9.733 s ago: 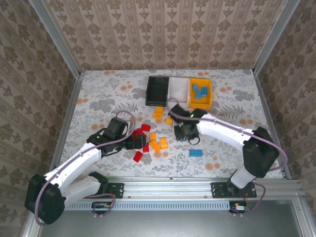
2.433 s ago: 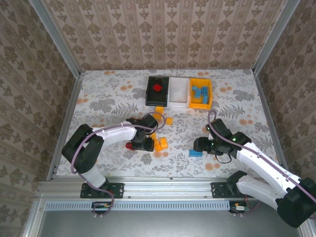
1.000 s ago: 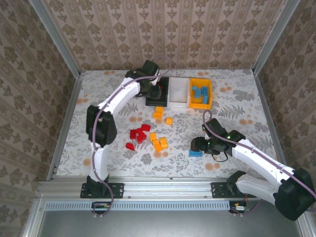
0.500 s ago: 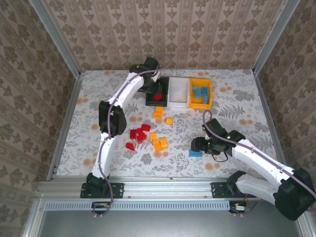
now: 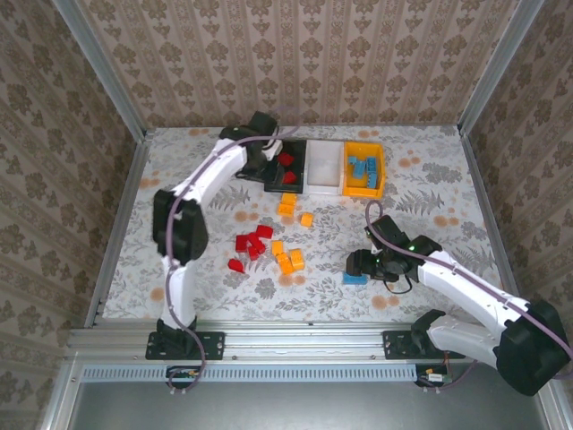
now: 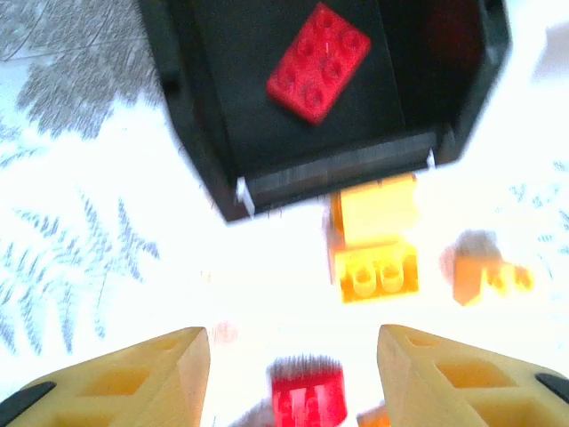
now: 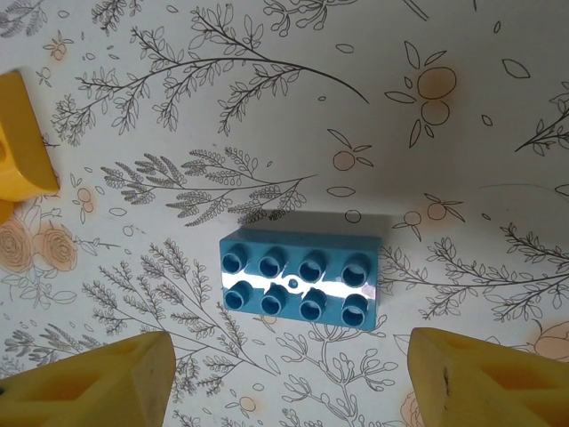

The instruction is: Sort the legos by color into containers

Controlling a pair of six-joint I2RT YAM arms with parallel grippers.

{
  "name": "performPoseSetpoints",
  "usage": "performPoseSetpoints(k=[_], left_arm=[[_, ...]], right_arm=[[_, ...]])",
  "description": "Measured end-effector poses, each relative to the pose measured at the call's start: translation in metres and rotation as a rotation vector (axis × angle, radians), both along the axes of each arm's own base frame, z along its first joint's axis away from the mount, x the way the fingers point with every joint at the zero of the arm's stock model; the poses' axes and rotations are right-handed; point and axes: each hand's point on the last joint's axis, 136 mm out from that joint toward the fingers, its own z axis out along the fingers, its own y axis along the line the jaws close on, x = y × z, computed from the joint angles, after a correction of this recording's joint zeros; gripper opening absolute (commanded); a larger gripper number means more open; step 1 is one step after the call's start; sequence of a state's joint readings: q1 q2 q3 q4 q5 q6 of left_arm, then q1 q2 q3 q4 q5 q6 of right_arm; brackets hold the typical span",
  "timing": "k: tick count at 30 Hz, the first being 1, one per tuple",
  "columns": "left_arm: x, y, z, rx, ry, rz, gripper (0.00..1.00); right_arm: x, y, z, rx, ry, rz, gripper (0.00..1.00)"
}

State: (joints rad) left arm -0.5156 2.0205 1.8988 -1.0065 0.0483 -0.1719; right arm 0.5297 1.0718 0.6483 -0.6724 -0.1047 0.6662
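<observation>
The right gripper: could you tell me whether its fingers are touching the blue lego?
Apart. The right wrist view shows bare table all around the blue lego, clear of both fingers of the open right gripper.

We watch the left gripper (image 6: 293,365) travel from the red pile (image 5: 251,244) up to the black tray (image 6: 338,171). Its fingers, pinched together a second ago, now stand apart with nothing between them. The tray, bare at the start, now holds two red bricks (image 6: 318,62), and the loose pile has thinned. The right gripper (image 7: 289,378) has come away from beside the orange bricks (image 5: 286,261) and now hangs over the blue brick (image 7: 298,283).
</observation>
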Motion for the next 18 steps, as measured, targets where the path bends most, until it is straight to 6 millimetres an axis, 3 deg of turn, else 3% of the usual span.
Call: performPoseSetpoints(k=[4, 7, 9, 14, 18], left_arm=[[-0.058, 0.027, 0.035, -0.025, -0.062, 0.008, 0.6], [-0.097, 0.046, 0.033, -0.031, -0.066, 0.028, 0.62], [-0.123, 0.058, 0.016, -0.023, -0.036, 0.049, 0.63], [-0.181, 0.09, -0.048, 0.033, 0.096, 0.128, 0.71], [-0.204, 0.104, -0.079, 0.065, 0.161, 0.172, 0.75]], right_arm=[[0.001, 0.004, -0.002, 0.001, -0.001, 0.012, 0.71], [0.0, 0.005, -0.004, -0.004, 0.004, 0.021, 0.71], [0.0, 0.006, -0.003, -0.004, 0.005, 0.027, 0.71], [-0.001, 0.009, -0.003, -0.004, 0.002, 0.039, 0.71], [-0.003, 0.012, -0.003, -0.004, 0.002, 0.054, 0.71]])
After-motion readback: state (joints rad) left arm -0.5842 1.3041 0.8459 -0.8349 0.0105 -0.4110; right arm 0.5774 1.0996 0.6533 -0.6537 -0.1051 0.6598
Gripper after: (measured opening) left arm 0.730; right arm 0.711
